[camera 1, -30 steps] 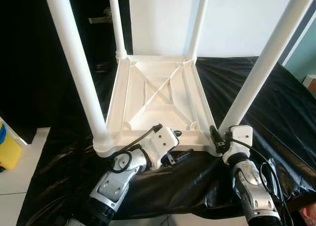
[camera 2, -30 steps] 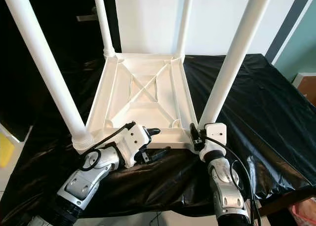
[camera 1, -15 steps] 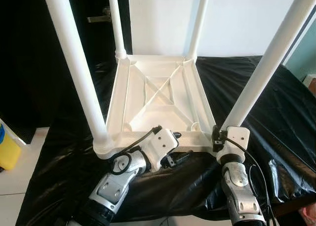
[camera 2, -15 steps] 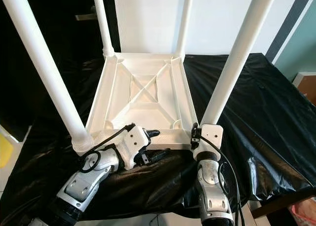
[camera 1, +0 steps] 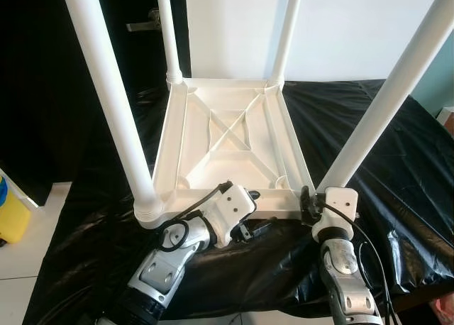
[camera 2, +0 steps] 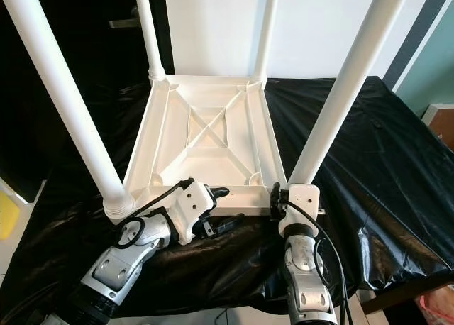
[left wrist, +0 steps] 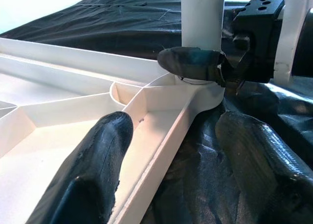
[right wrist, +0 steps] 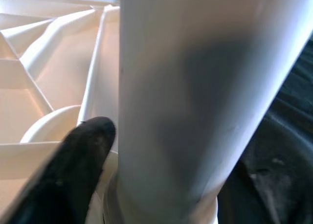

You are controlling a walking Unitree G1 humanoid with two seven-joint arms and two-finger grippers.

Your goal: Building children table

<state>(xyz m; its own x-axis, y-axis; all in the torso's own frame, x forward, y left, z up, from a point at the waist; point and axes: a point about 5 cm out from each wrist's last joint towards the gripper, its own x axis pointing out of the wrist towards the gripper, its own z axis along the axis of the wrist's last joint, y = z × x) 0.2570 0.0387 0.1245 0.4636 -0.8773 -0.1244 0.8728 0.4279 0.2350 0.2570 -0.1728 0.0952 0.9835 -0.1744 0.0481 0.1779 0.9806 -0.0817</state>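
A white children's table (camera 1: pixel 227 137) lies upside down on a black sheet, its four legs pointing up. My left gripper (camera 1: pixel 256 210) is open at the near rim (left wrist: pixel 161 150). One finger (left wrist: pixel 98 170) is inside the frame and the other (left wrist: pixel 264 165) outside above the sheet. My right gripper (camera 1: pixel 318 201) is shut on the base of the near right leg (camera 1: pixel 383 105). One of its black fingers (left wrist: pixel 190 62) wraps across the front of that leg. Up close, the leg (right wrist: pixel 195 87) stands beside a single finger (right wrist: pixel 73 170). The near left leg (camera 1: pixel 113 105) stands in its corner socket.
The black sheet (camera 1: pixel 383 169) covers a low surface and hangs over its near edge. A yellow object (camera 1: pixel 10 215) sits on the tiled floor at the left. A dark door with a handle (camera 1: pixel 145 20) and a white wall (camera 1: pixel 340 27) stand behind.
My right forearm has swung left under its wrist while the gripper stays at the leg's base. The top of that leg leans slightly further right. The left gripper holds its place.
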